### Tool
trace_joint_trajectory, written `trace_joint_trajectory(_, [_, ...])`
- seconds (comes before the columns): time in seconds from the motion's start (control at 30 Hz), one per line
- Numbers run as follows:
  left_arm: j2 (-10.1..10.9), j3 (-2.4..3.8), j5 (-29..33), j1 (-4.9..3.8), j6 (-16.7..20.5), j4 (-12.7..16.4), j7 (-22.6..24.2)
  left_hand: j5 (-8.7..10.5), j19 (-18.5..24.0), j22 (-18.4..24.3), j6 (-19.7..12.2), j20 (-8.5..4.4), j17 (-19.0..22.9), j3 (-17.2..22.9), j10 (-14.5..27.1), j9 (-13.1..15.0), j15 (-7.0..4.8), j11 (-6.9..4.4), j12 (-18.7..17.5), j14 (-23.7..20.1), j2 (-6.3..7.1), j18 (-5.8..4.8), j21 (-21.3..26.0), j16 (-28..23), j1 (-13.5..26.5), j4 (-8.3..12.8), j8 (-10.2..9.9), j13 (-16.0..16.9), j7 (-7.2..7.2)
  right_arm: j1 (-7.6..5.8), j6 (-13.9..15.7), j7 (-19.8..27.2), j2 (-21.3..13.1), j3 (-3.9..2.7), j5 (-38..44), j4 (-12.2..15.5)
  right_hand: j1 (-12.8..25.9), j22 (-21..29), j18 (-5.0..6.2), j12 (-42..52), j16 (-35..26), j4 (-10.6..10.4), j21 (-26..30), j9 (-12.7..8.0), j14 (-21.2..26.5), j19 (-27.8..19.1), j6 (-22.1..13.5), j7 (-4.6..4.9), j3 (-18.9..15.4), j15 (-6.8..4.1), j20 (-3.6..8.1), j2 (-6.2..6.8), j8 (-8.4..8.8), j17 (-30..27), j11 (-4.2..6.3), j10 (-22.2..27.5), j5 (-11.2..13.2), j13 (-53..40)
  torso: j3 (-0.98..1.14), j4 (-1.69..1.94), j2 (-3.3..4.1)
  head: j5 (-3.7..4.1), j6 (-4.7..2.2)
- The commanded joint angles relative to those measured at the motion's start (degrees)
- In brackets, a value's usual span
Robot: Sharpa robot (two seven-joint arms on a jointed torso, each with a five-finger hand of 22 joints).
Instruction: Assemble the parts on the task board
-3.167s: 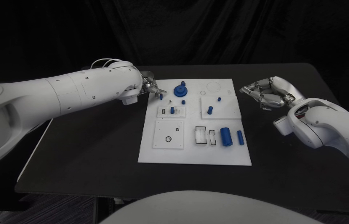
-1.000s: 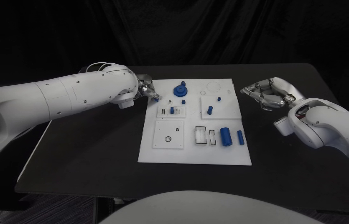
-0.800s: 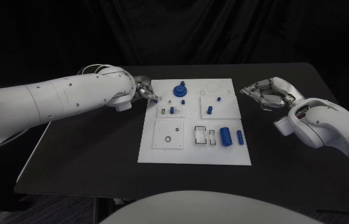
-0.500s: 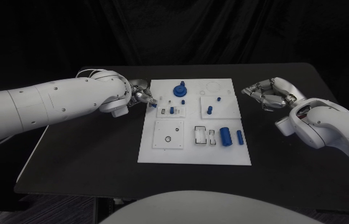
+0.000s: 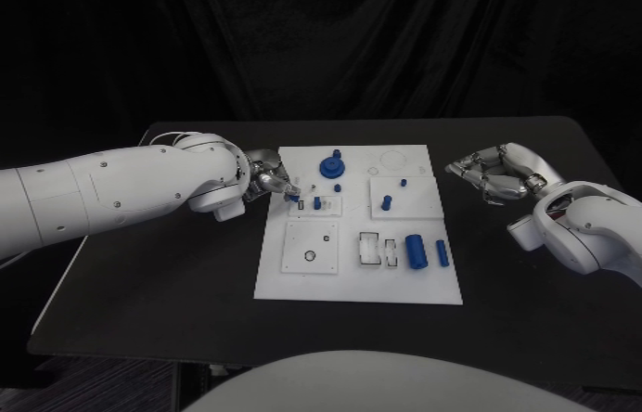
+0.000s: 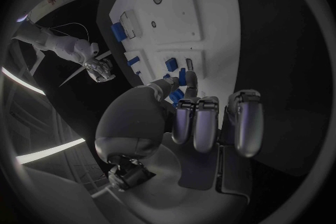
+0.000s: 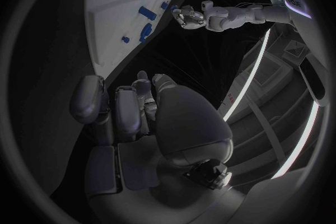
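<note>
The white task board [image 5: 359,277] lies mid-table. My left hand [image 5: 268,182] hovers at the board's left edge and pinches a small blue peg [image 5: 293,200] between thumb and finger, just over the small oblong plate [image 5: 330,206] that has another blue peg [image 5: 317,203] standing in it. In the left wrist view the pinched blue peg [image 6: 178,93] shows at the fingertips of the left hand [image 6: 199,123], above the board [image 6: 203,17]. My right hand [image 5: 495,176] hangs right of the board with fingers curled and nothing in them; the right hand [image 7: 129,109] looks the same from its wrist.
On the board stand a blue gear-like part [image 5: 330,166], a short peg [image 5: 338,187] and a peg [image 5: 385,202] on the right plate. A thick blue cylinder [image 5: 415,251] and a slim one [image 5: 442,252] lie near the slotted blocks [image 5: 376,249].
My left hand has drawn back toward me along the board's left edge, carrying the small blue peg up over the small oblong plate. The right hand has stayed put.
</note>
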State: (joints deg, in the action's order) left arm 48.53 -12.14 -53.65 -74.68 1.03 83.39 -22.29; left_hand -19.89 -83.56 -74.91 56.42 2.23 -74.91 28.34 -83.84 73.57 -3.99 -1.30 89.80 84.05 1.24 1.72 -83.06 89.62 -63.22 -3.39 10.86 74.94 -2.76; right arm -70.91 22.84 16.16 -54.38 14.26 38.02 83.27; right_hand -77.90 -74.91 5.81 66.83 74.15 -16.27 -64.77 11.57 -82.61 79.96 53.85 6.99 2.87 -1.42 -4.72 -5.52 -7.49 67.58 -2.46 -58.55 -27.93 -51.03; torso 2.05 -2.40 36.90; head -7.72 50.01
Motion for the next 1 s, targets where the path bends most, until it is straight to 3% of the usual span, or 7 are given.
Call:
trace_joint_trajectory(0.03, [-0.43, 0.04, 1.03, 0.12, 0.56, -0.41, 0.33, 0.29, 0.36, -8.05, 0.40, -0.06, -15.09, 0.34, -6.16, -0.07, -0.37, -0.35, 0.20, 5.95, -0.27, 0.89, 0.37, 0.38, 0.55, -0.14, -0.40, 15.06, 0.42, 0.14, -0.26, -0.73, -0.19, -0.03, 0.20, 0.25, -0.24, -5.90, -0.26, -0.28, -0.15, -0.16, 0.23, -0.05, -0.02, -0.08, 0.44, 0.10, 0.41, -0.11, 0.12, 0.05, 0.21, 0.00, -0.07, 0.24, -0.21, 0.09, -0.06, -0.06, 0.06, 0.00, -0.01])
trace_joint_trajectory(0.4, [-1.76, 0.04, 1.04, 0.66, 0.04, -1.75, 0.28, 0.43, 0.63, -7.77, 0.26, -0.06, -15.09, 0.32, -6.16, -0.13, -0.35, -0.31, 0.20, 5.95, -0.50, 0.99, 0.68, 0.38, 0.69, -0.36, -0.51, 15.06, 0.37, 0.16, -0.36, -0.74, -0.12, -0.03, 0.20, 0.21, -0.24, -5.90, -0.26, -0.28, -0.15, -0.16, 0.23, -0.05, -0.02, -0.08, 0.44, 0.10, 0.41, -0.11, 0.12, 0.05, 0.21, 0.00, -0.07, 0.24, -0.21, 0.09, -0.10, -0.19, 0.16, -0.28, -0.01])
trace_joint_trajectory(0.7, [-1.82, 0.04, -0.45, 1.54, -0.32, -1.44, 0.28, 0.48, 0.85, -7.55, 0.22, -0.05, -15.09, 0.28, -6.16, -0.15, -0.34, -0.29, 0.20, 5.95, -0.59, 1.07, 0.92, 0.38, 0.77, -0.48, -0.55, 15.06, 0.34, 0.16, -0.39, -0.74, -0.11, -0.03, 0.20, 0.19, -0.17, -5.91, -0.27, -0.26, -0.17, -0.25, 0.23, -0.05, 0.00, -0.08, 0.44, 0.12, 0.40, -0.10, 0.11, 0.09, 0.22, -0.05, -0.09, 0.21, -0.20, 0.08, 0.02, -0.10, 0.10, -0.02, -0.01])
trace_joint_trajectory(1.0, [-1.96, 0.04, -2.27, 1.92, -0.13, -1.95, 0.56, 0.63, 0.87, -7.52, 0.25, -0.03, -15.09, 0.11, -6.16, -0.18, -0.31, -0.24, 0.20, 5.95, -0.62, 1.08, 0.96, 0.38, 0.97, -0.68, -0.57, 15.06, 0.31, 0.22, -0.51, -0.72, -0.04, -0.03, 0.20, 0.28, -0.17, -5.91, -0.27, -0.25, -0.17, -0.26, 0.25, -0.05, 0.00, -0.08, 0.44, 0.13, 0.39, -0.09, 0.11, 0.12, 0.22, -0.06, -0.10, 0.19, -0.21, 0.07, 0.00, -0.10, 0.07, -0.05, -0.01])
